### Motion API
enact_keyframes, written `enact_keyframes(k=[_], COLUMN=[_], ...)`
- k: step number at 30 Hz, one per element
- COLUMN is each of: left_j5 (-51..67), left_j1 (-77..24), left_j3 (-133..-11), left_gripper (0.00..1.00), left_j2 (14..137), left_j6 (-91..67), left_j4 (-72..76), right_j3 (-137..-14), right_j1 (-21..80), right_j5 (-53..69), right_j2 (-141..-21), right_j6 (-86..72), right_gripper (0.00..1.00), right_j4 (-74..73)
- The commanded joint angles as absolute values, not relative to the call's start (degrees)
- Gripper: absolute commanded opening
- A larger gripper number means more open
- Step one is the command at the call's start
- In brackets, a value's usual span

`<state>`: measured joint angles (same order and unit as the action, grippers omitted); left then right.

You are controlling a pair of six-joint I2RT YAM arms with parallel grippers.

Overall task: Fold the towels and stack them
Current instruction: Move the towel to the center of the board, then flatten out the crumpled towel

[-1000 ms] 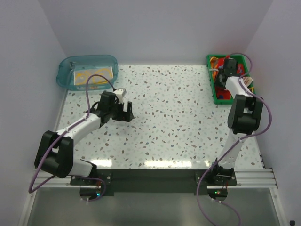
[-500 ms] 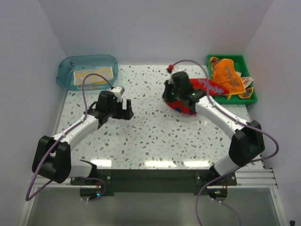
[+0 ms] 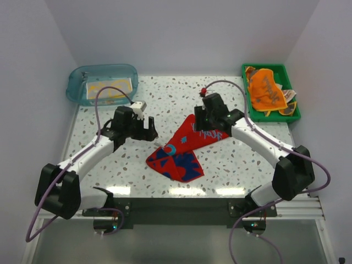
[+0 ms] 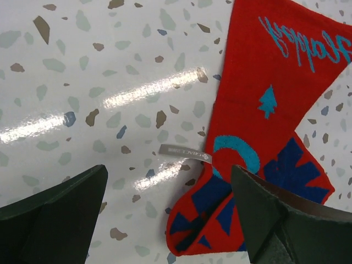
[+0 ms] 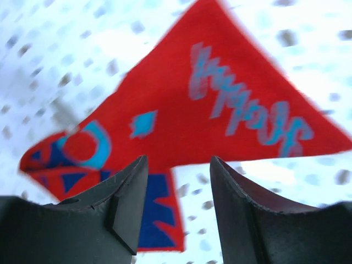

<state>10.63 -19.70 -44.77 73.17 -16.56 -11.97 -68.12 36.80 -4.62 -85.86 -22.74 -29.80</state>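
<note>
The red towel [image 3: 184, 148] is being spread out centrally — 6 o'clock end rumpled. Nothing is being gripped: right gripper [image 3: 209, 117] at its 1 o'clock corner, left gripper [image 3: 147, 131] at 9 o'clock, both gaping. Corner pinches are seemingly being called for.

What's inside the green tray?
An orange towel fills most of the green tray, crumpled on top. Bits of other cloth peek out at its right edge; what lies underneath is covered.

Between the parted fingers of the left hand [image 4: 170, 220], a red towel [image 4: 275, 93] lies rumpled on the speckled table [image 4: 99, 66].
</note>
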Motion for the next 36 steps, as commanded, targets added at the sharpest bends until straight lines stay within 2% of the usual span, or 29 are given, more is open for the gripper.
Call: enact_keyframes(k=[1,7,10,15,17,22,29,36], left_j5=[13.97,12.84,11.43,7.13,6.33,4.57,0.18,-3.95], left_j1=[-21.35,-26.19,-29.17,-32.25,-33.13,-34.63,-36.47,-37.53], left_j3=[-47.71,-59.22,-69.3,-82.07,-87.7,-97.97,-103.62,-108.02], left_gripper=[0.99,0.98,0.95,0.86,0.79,0.74,0.66,0.64], left_j2=[74.79,86.9,96.64,107.65,112.48,121.88,128.67,134.21], left_j6=[-16.44,-15.39,-13.98,-10.21,-8.88,-7.56,-6.59,-6.15], left_j4=[-12.13,-11.51,-12.04,-14.93,-15.64,-16.79,-15.83,-15.47], right_j3=[-67.94,-65.66,-64.51,-61.62,-60.56,-59.06,-57.92,-57.04], right_j1=[28.85,16.89,11.97,9.14,7.74,6.33,6.33,6.33], right_j5=[-10.28,-8.0,-6.42,-6.24,-5.19,-3.87,-3.69,-2.9], right_j2=[-83.93,-87.18,-89.64,-92.63,-93.77,-94.48,-94.04,-93.96], right_j6=[-20.13,-19.95,-21.53,-23.29,-23.47,-24.26,-25.05,-24.87], right_gripper=[0.52,0.52,0.52,0.47,0.46,0.45,0.46,0.45], right_j4=[-30.85,-28.48,-27.16,-26.11,-24.96,-22.85,-21.36,-20.74])
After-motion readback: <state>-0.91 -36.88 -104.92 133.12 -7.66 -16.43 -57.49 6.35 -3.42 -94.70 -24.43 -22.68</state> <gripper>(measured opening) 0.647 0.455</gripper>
